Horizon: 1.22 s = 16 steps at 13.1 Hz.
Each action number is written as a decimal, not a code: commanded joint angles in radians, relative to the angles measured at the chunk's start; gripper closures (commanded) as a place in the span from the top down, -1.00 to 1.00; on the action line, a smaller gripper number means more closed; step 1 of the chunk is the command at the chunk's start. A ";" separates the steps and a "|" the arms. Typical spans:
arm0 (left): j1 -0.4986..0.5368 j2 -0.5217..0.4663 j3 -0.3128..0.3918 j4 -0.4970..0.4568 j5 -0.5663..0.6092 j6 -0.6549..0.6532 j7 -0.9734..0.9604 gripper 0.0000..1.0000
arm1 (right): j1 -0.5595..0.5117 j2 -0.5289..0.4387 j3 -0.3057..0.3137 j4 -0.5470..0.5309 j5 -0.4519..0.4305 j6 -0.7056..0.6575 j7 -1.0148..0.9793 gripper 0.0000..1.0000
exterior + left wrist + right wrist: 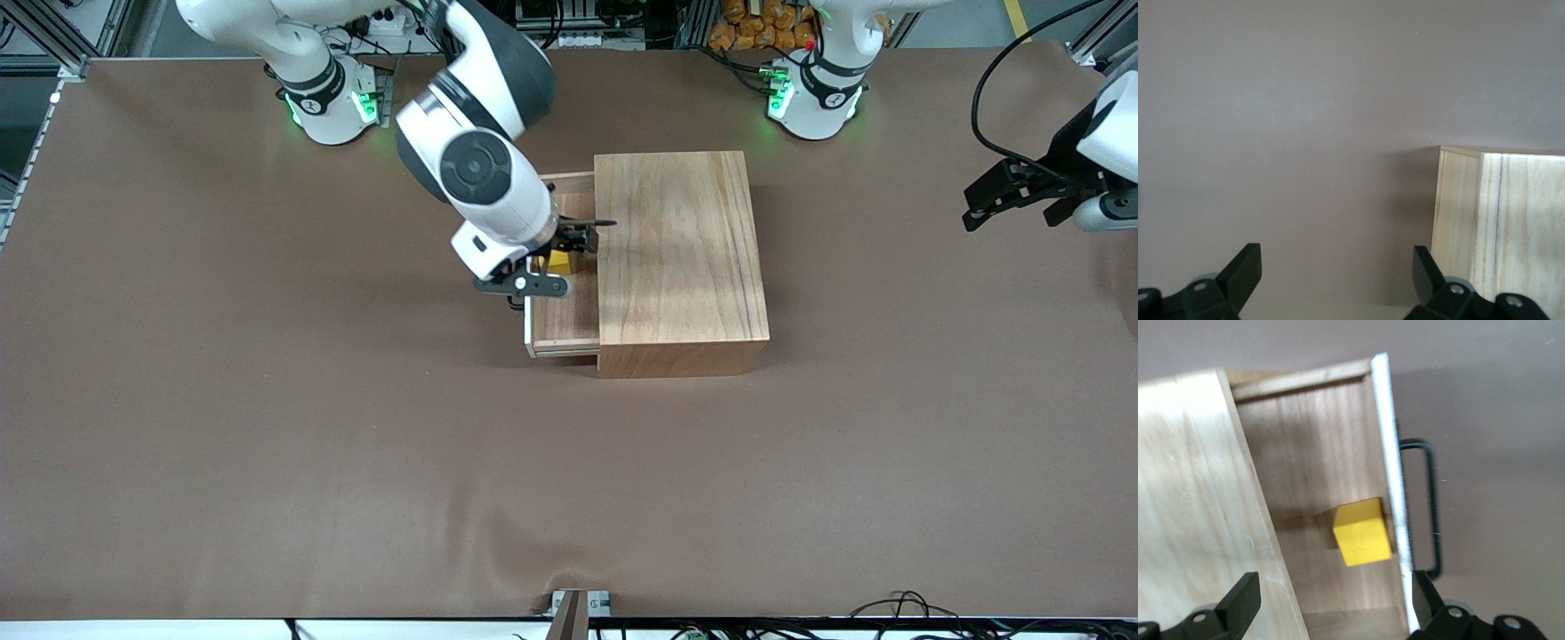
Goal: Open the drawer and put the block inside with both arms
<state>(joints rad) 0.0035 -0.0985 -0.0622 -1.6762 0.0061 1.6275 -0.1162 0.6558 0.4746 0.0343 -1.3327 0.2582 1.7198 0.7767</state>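
Jaws: my right gripper (569, 244) wide open, left gripper (1009, 197) open, waiting | small yellow cube block (1363, 532) lies in the pulled-out light wooden drawer (1331, 487), touching its white front, 12 o'clock of right jaws | I judge: lift away.

Pale grained wooden box (680, 258) and drawer (1318, 487), matt yellow block (1363, 532), thin black metal handle (1429, 513).

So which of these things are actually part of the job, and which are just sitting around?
Part of the job:
- pulled-out light wooden drawer with black U-shaped handle
- small yellow cube, lying inside it
- open right gripper, over the drawer
- open left gripper, waiting aside

Just there:
- brown table
- cables along its edge
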 commanded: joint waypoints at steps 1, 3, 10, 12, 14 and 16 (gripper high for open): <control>-0.039 0.003 0.038 0.006 0.018 0.006 0.012 1.00 | -0.123 -0.022 -0.022 0.067 0.010 -0.101 -0.010 1.00; -0.074 0.014 0.073 0.013 0.018 0.006 0.013 1.00 | -0.206 -0.024 -0.036 0.137 0.006 -0.208 -0.075 1.00; -0.048 0.054 0.061 0.056 0.008 0.006 0.015 1.00 | -0.568 -0.097 -0.028 0.214 -0.022 -0.404 -0.295 1.00; -0.048 0.059 0.059 0.062 0.008 0.006 0.016 1.00 | -0.606 -0.129 -0.025 0.214 -0.062 -0.427 -0.301 1.00; -0.056 0.056 0.061 0.069 0.008 0.005 0.016 1.00 | -0.645 -0.178 -0.022 0.208 -0.086 -0.437 -0.402 1.00; -0.060 0.057 0.055 0.069 0.009 0.002 0.015 1.00 | -0.647 -0.252 -0.021 0.176 -0.180 -0.470 -0.458 1.00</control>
<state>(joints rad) -0.0529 -0.0505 -0.0009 -1.6307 0.0062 1.6388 -0.1153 0.0300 0.3062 -0.0124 -1.1130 0.1425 1.2709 0.3602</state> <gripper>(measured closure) 0.000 0.000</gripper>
